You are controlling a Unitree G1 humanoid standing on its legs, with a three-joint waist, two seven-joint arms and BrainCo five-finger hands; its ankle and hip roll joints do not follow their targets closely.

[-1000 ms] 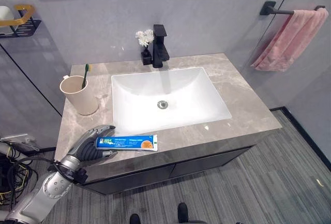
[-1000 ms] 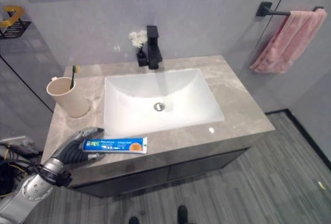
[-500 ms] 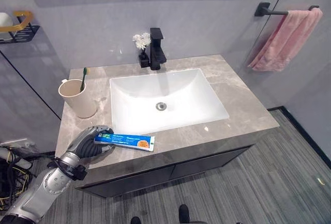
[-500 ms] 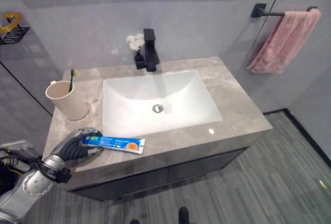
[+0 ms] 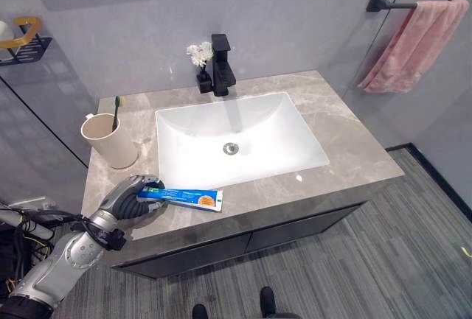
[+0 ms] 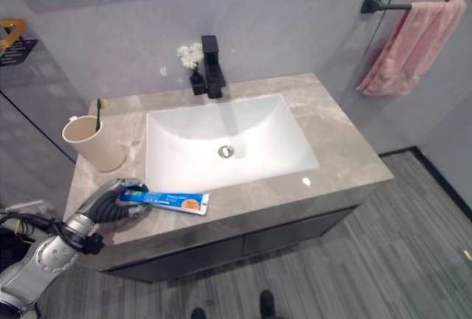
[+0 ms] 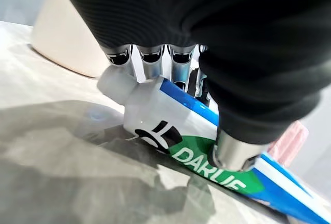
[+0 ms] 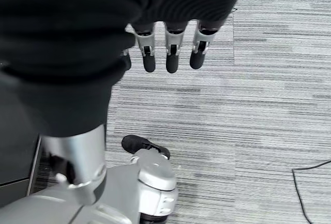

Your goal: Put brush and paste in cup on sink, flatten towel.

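Fingers (image 7: 150, 58) of our left hand (image 5: 127, 200) curl round the capped end of the flat blue-and-white toothpaste tube (image 5: 184, 198) on the grey marble counter (image 5: 354, 142) beside the beige cup (image 5: 109, 141), so we judge the long free end could swing and knock it.

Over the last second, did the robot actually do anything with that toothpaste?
Yes. The left hand closed its fingers and thumb round the cap end of the toothpaste tube, which tilted slightly on the counter. The cup with the toothbrush and the pink towel stayed put.
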